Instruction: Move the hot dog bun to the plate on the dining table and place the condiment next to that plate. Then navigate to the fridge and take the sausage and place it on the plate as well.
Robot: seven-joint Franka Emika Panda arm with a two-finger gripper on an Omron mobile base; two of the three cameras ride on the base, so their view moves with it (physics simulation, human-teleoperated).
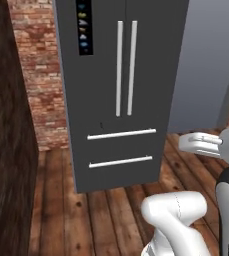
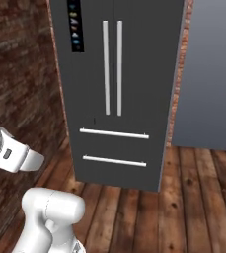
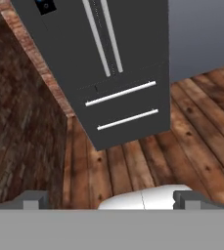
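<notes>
Approach to the tall dark grey fridge (image 1: 118,95) with its two long pale vertical bar handles (image 1: 126,67) is the step in hand, judged from the robot facing the closed appliance across a strip of brown plank floor (image 2: 193,197). The two-finger gripper (image 3: 111,200) holds nothing, and its dark fingertips (image 3: 33,199) stand wide apart at the bottom of the hand view. For a clean door opening, the hand should probably be raised and aligned with one vertical bar, jaws set square across it, before closing. The wrist should stay clear of the rough red-brown brick wall (image 2: 20,89), which sits at 9 o'clock of the fridge in the right base view. In the hand view, the fridge lies at 12 o'clock of the jaws and well apart from them, with the bar handles tilted toward 11 o'clock. The two pale horizontal drawer handles (image 3: 123,105) lie nearer, between the jaws and the vertical bars. The black panel of small icons (image 1: 84,27) sits at the upper left of the fridge front. Both doors and both drawers appear shut, so the slim red-brown sausage is presumably inside and hidden. A flat pale grey panel (image 1: 206,65) stands at 3 o'clock of the fridge.
</notes>
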